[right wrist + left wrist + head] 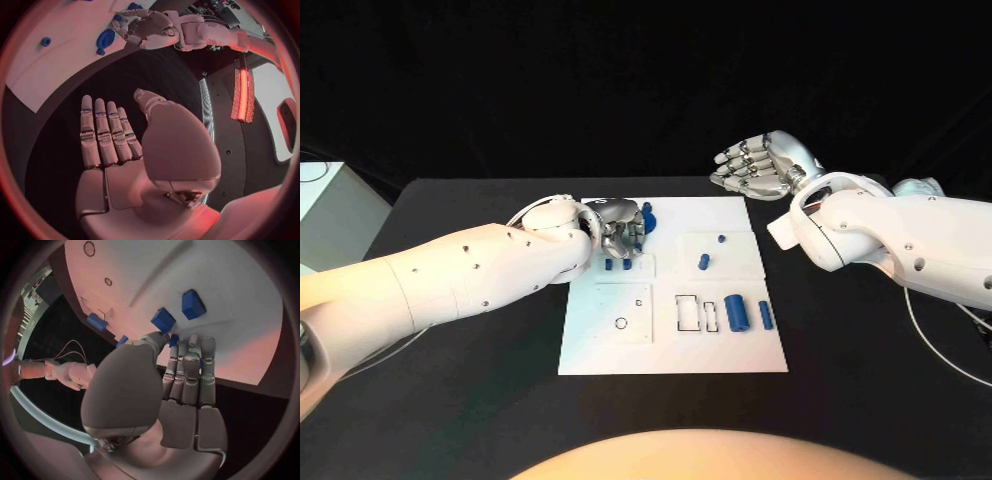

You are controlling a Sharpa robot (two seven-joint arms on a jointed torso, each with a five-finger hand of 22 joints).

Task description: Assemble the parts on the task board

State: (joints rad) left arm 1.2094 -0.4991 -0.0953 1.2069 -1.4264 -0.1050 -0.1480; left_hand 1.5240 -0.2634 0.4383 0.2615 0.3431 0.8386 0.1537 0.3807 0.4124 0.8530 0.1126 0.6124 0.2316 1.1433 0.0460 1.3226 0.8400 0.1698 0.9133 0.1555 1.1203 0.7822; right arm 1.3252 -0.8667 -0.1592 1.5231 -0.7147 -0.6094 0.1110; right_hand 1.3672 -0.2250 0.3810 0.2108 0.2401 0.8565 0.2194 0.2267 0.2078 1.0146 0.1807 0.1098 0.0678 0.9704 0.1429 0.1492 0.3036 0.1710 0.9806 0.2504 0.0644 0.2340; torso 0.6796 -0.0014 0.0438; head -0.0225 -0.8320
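From the head view, the left robot hand (620, 228) sits low over the far left part of the task board (672, 352), its fingers pointing down among small blue parts (619, 265) that lie right beneath it. Whether it has hold of one cannot be told here. Further toward the robot from that hand, two larger blue cylinders (749, 313) lie side by side on the board. The right robot hand (759, 165) hovers above the black tabletop (877, 400) beyond the board's far right corner, holding nothing, fingers loosely bent.

The left wrist view shows the left robot hand (181, 382) with fingers straight and together, thumb brought across to them; a small blue piece (174, 339) shows at the fingertips, pinched between thumb and finger. Two blue blocks (178, 312) lie on the board just ahead of the fingertips.

In the right wrist view, the right robot hand (125, 150) is flat and empty, fingers extended side by side, above the tabletop, with the board's edge (62, 75) ahead of it.
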